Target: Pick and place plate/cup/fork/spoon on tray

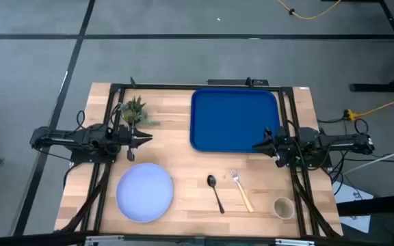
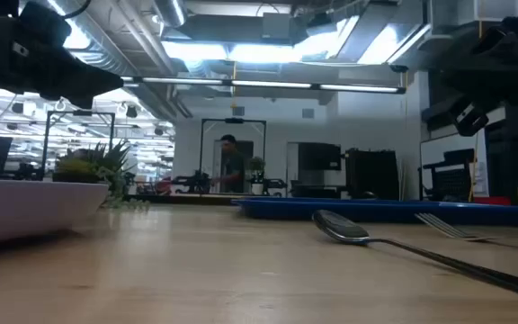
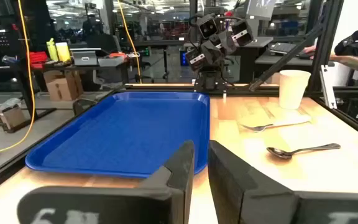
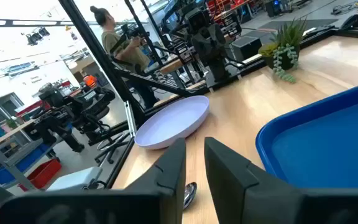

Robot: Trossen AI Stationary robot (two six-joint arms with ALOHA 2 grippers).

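The blue tray lies flat at the far middle of the table with nothing on it. The pale lavender plate rests flat near the front left. The dark spoon and the tan-handled fork lie side by side near the front middle. The beige cup stands upright at the front right. My left gripper hovers left of the tray, pointing level toward it, shut on nothing. My right gripper hovers at the tray's near right corner, pointing left, shut on nothing.
A small potted plant stands at the far left, just beyond my left gripper. A black frame runs along the table's far edge and sides. Bare wood lies between the tray and the tableware.
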